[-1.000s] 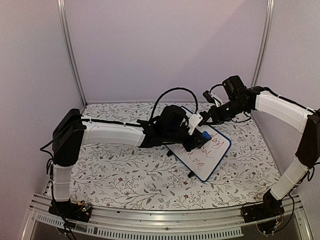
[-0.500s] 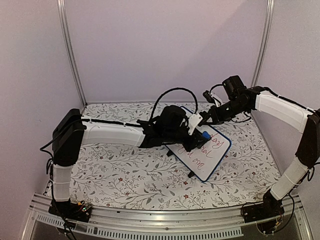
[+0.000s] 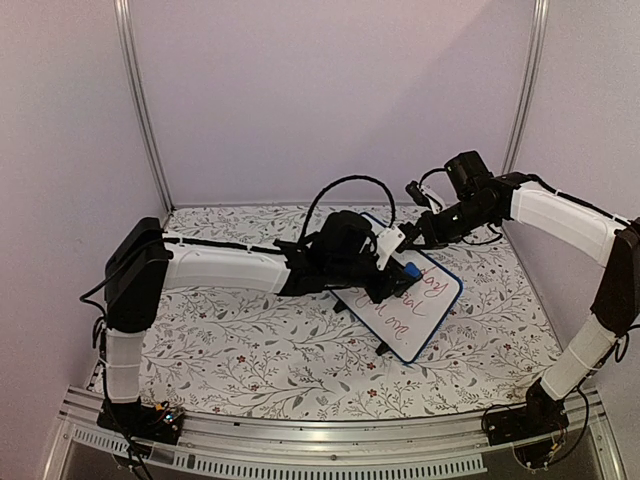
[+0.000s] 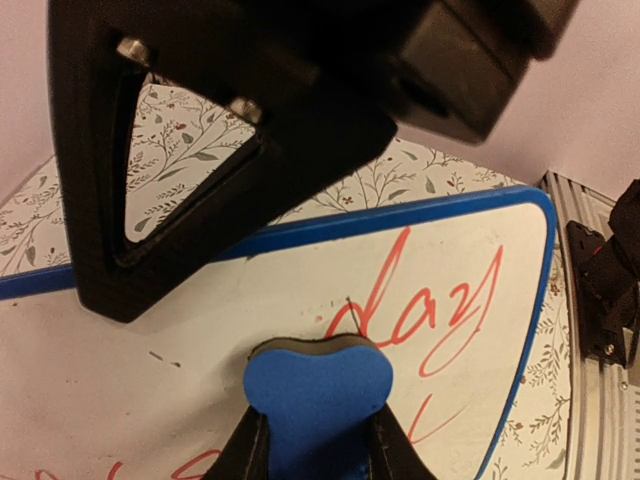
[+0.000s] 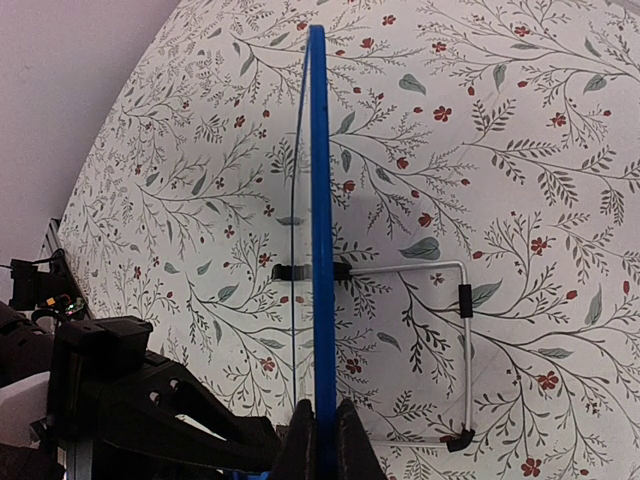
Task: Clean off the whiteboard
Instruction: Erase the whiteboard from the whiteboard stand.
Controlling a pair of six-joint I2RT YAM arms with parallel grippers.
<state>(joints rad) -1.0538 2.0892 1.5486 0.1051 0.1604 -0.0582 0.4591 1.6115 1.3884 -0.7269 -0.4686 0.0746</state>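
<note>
The whiteboard (image 3: 405, 312) stands slightly right of the middle of the floral tabletop (image 3: 250, 340), propped at a slant with a wire stand (image 5: 467, 340) behind it. The right gripper (image 5: 318, 440) is clenched on the board's blue frame edge (seen edge-on from its wrist camera). The left gripper (image 4: 315, 445) grasps a blue eraser (image 4: 315, 385) and presses it against the white surface, just left of the red handwriting (image 4: 425, 318) reading "day".
</note>
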